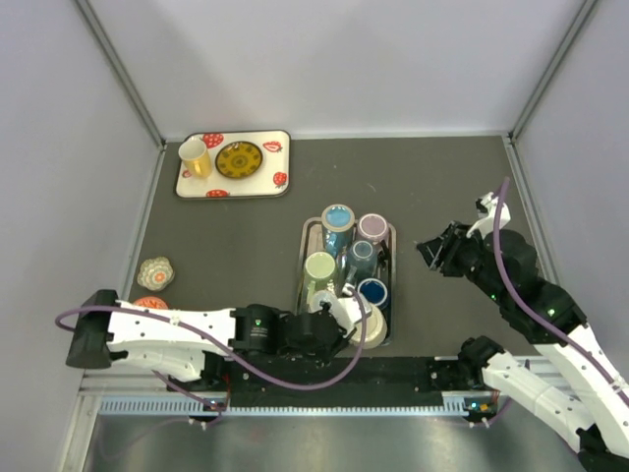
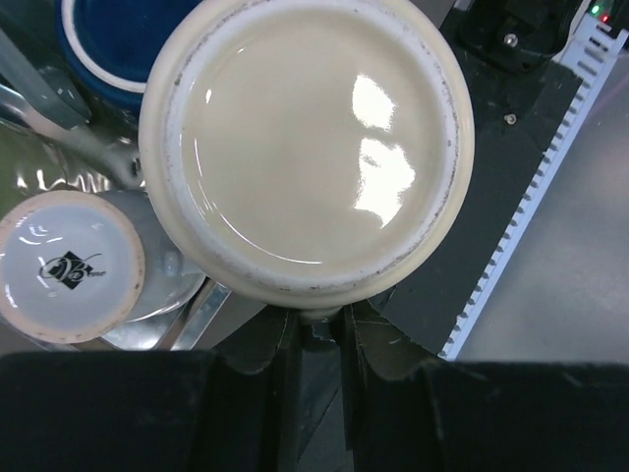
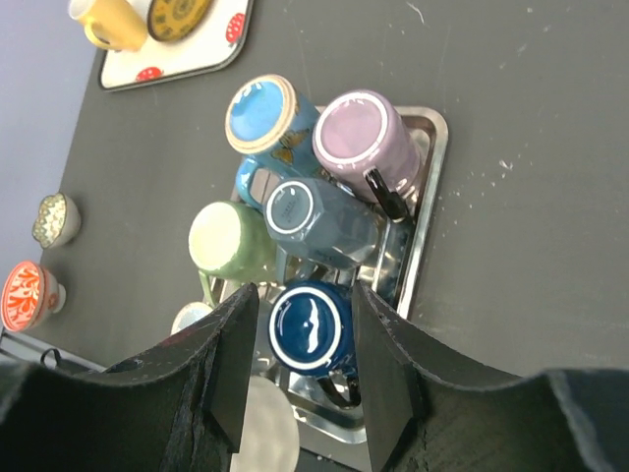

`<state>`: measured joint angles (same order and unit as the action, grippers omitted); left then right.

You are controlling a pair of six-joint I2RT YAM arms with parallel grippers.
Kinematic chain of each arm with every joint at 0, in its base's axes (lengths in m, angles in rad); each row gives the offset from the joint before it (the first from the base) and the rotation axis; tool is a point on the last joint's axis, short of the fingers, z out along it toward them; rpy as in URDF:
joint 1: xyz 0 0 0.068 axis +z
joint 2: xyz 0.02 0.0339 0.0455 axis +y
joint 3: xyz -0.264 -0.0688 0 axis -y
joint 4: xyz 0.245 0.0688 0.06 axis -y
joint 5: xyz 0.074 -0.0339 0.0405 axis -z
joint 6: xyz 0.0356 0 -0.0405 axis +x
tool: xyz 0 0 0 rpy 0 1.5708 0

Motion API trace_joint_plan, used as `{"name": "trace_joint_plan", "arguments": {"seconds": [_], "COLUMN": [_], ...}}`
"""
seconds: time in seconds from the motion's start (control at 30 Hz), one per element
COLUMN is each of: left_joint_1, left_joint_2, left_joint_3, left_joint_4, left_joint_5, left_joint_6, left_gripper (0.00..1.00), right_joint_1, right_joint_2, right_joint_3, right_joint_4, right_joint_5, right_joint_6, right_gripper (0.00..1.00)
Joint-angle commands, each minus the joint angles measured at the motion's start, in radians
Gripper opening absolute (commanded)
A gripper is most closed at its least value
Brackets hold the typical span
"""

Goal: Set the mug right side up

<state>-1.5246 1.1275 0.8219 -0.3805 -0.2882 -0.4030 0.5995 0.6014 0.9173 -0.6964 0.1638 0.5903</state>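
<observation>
Down at the five o'clock corner of the shiny steel tray (image 1: pixel 304 251): cream glazed ceramic mug (image 2: pixel 305 147), upside down, round base toward the left wrist camera. Gripped at its near edge by the left gripper (image 2: pixel 319 329), black fingers clenched on a thin cream part; handle or rim, cannot tell. Beside it at nine o'clock in that view, small white cup with a black logo (image 2: pixel 69 270), base up; at eleven o'clock, dark blue mug (image 2: pixel 108 39). Farther up the tray seen from above, all inverted: pale green mug (image 1: pixel 320 266), grey-blue faceted mug (image 1: pixel 360 251), then light blue mug (image 1: pixel 337 217) and lilac mug (image 1: pixel 371 227) along the twelve o'clock end. At three o'clock of the tray, well apart, right gripper (image 1: pixel 429 252), jaws parted, grasping nothing. Far off at eleven o'clock, white strawberry-print tray (image 1: pixel 251 187) with a yellow cup (image 1: pixel 195 157) and yellow patterned plate (image 1: pixel 239 160). At nine o'clock, small pale flowered bowl (image 1: pixel 155 272) and small orange-and-white bowl (image 1: pixel 149 303).
</observation>
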Motion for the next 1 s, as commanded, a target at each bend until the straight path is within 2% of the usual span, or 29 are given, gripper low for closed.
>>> {"name": "trace_joint_plan", "arguments": {"seconds": [0.0, 0.47, 0.97], "left_joint_1": [-0.002, 0.02, 0.104], "left_joint_2": [0.043, 0.222, 0.261], "left_joint_3": [0.01, 0.042, 0.022], "left_joint_4": [0.127, 0.083, 0.129], "left_joint_5": [0.027, -0.025, -0.008], "left_joint_6": [-0.016, -0.077, -0.114], "left_gripper": [0.0, 0.0, 0.0], "right_joint_1": [0.005, 0.005, 0.003], "right_joint_2": [-0.006, -0.006, -0.005], "right_joint_3": [-0.011, -0.054, -0.084], "right_joint_4": [0.012, 0.038, 0.055], "right_joint_5": [-0.001, -0.032, -0.044], "right_joint_6": [0.013, 0.028, 0.029], "right_gripper": [0.43, 0.43, 0.43]}}
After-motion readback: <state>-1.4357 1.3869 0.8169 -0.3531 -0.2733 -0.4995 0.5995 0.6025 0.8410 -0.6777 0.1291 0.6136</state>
